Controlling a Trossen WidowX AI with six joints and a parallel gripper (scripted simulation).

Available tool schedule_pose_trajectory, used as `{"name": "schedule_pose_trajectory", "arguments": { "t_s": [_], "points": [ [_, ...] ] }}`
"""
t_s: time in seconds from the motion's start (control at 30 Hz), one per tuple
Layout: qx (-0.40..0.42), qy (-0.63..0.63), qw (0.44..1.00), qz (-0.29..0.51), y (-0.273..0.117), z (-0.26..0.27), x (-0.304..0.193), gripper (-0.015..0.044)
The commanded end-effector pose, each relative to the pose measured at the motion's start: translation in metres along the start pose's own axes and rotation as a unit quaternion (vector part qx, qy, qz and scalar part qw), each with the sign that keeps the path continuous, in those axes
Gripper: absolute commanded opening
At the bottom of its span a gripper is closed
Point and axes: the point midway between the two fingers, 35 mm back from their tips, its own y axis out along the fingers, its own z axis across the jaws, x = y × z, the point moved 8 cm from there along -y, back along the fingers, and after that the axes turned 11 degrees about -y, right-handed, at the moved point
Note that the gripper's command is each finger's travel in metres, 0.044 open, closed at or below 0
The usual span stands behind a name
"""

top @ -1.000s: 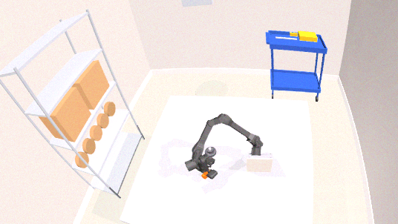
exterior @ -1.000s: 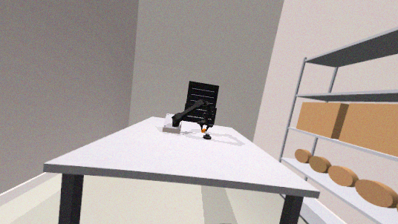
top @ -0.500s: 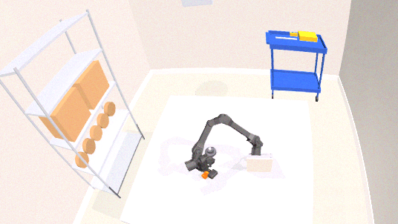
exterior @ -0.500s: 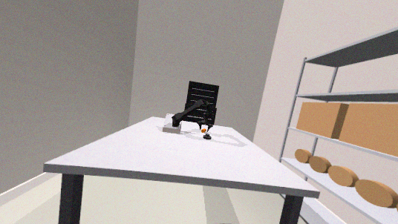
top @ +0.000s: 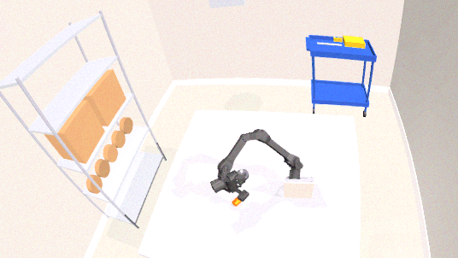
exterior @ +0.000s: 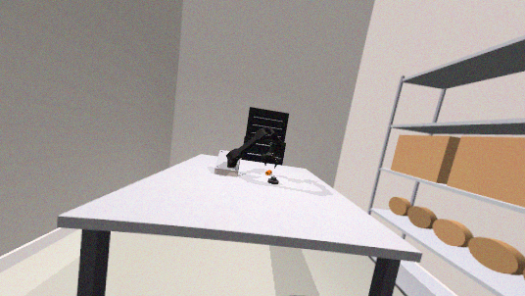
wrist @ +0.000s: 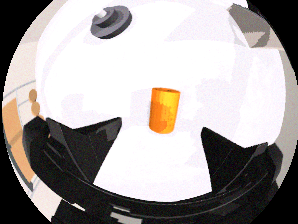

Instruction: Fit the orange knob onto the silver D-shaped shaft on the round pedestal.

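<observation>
Orange cylindrical knob (top: 237, 202) (exterior: 268, 172) (wrist: 164, 111), judged light, rigid and possibly slippery, is best taken across its curved sides; black parallel-jaw gripper (top: 240, 193) (exterior: 270, 166) (wrist: 162, 127) stands released, holding nothing.

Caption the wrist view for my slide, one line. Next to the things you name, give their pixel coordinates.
Open black fingers frame the orange knob (wrist: 165, 111), while the round pedestal (wrist: 111, 25) stands apart with its silver shaft (wrist: 101, 13) bare.

The plain cylindrical orange knob (top: 237, 202) (exterior: 268, 172) (wrist: 164, 111) appears tipped on its side, apart from the dark, stepped round pedestal (top: 242, 174) (exterior: 273, 181) (wrist: 113, 26), whose silver shaft (wrist: 102, 14) stands bare. In the exterior view, the knob is left and far of it.
</observation>
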Motion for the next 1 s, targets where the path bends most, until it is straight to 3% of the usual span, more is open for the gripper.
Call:
{"name": "schedule_pose_trajectory", "arguments": {
  "t_s": [0.0, 0.2, 0.4, 0.7, 0.8, 0.97],
  "points": [
    [-0.001, -0.032, 1.000, 0.001, -0.001, -0.001, 0.000, 0.0440],
    [0.000, -0.313, 0.950, 0.001, -0.003, 0.000, -0.003, 0.0440],
    [0.001, -0.576, 0.818, 0.001, -0.004, 0.000, -0.005, 0.0440],
    [0.002, -0.871, 0.492, 0.000, -0.006, 0.001, -0.009, 0.0440],
    [0.002, -0.933, 0.361, -0.001, -0.007, 0.001, -0.010, 0.0440],
    [0.001, -0.981, 0.196, -0.002, -0.008, 0.001, -0.012, 0.0440]
  ]
}}
